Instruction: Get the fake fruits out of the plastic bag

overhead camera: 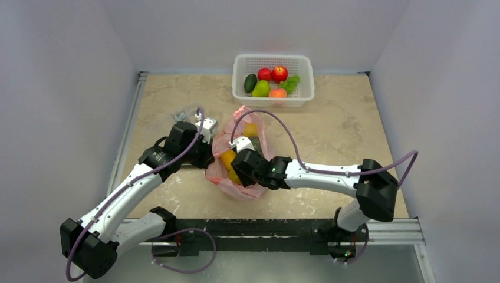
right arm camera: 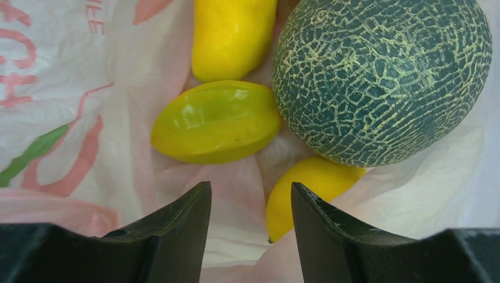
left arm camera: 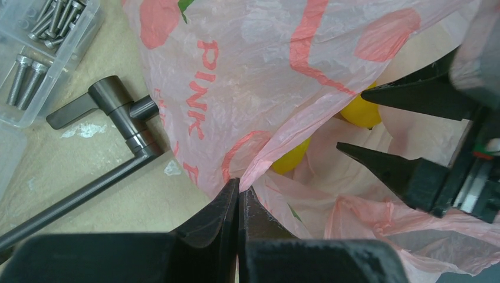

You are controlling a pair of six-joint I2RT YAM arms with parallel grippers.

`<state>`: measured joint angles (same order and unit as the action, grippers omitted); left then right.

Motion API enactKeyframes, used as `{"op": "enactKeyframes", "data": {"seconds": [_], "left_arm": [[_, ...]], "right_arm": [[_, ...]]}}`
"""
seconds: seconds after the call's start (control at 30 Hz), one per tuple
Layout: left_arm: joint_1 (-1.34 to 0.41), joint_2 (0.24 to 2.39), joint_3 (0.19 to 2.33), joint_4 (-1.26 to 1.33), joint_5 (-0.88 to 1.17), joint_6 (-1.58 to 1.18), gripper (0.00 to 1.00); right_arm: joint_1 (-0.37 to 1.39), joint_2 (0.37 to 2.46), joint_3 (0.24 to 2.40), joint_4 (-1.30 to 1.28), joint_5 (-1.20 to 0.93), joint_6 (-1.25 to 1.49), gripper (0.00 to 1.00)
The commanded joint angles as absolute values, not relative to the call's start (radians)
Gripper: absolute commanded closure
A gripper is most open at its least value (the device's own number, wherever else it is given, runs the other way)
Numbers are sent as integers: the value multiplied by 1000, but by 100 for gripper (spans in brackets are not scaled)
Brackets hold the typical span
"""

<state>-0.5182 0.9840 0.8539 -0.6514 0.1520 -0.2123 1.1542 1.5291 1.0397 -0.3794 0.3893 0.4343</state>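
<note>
The pink plastic bag [overhead camera: 243, 177] lies mid-table with its mouth open. My left gripper [overhead camera: 208, 154] is shut on the bag's rim [left arm camera: 259, 168] at the bag's left side. My right gripper [overhead camera: 234, 169] reaches into the bag mouth from the right, open and empty [right arm camera: 250, 191]. Inside, in the right wrist view, lie a dull-green netted melon [right arm camera: 383, 76], a yellow fruit [right arm camera: 233, 35], a yellow-green fruit [right arm camera: 215, 121] and a yellow lemon-like fruit [right arm camera: 306, 191] just beyond my right fingertip. The left wrist view shows two yellow fruits [left arm camera: 292, 158] and the right gripper's fingers [left arm camera: 383, 168].
A white perforated basket [overhead camera: 302, 88] at the back holds red apples, grapes, an avocado shape and other fruit. A clear box of screws [left arm camera: 41, 47] sits left of the bag, also in the top view [overhead camera: 187, 113]. A grey metal rod [left arm camera: 118, 118] lies beside the bag.
</note>
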Motion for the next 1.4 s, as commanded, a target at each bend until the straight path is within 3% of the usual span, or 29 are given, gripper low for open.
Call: {"op": "enactKeyframes", "data": {"seconds": [0.0, 0.23, 0.37, 0.47, 0.87, 0.97, 1.1, 1.27, 1.37], "left_arm": [[-518, 981, 853, -613, 175, -190, 100], [-517, 979, 853, -618, 172, -190, 100], [-518, 978, 855, -617, 173, -190, 100], [-518, 980, 854, -614, 178, -192, 100], [-518, 987, 853, -613, 186, -193, 100], [-518, 994, 853, -614, 187, -193, 100], [-518, 995, 852, -616, 184, -193, 100], [-518, 996, 853, -614, 184, -193, 100], [-518, 1004, 855, -614, 188, -193, 100]], "right_arm": [[1161, 1576, 1105, -471, 501, 363, 48], [1171, 1618, 1107, -639, 596, 446, 48], [1175, 1582, 1071, -674, 598, 474, 37], [1175, 1560, 1026, -643, 559, 496, 30], [1175, 1699, 972, -418, 592, 490, 26], [1175, 1711, 979, -330, 627, 441, 28], [1175, 1659, 969, -245, 643, 400, 47], [1175, 1480, 848, -58, 604, 367, 61], [1175, 1360, 741, 88, 543, 370, 63]]}}
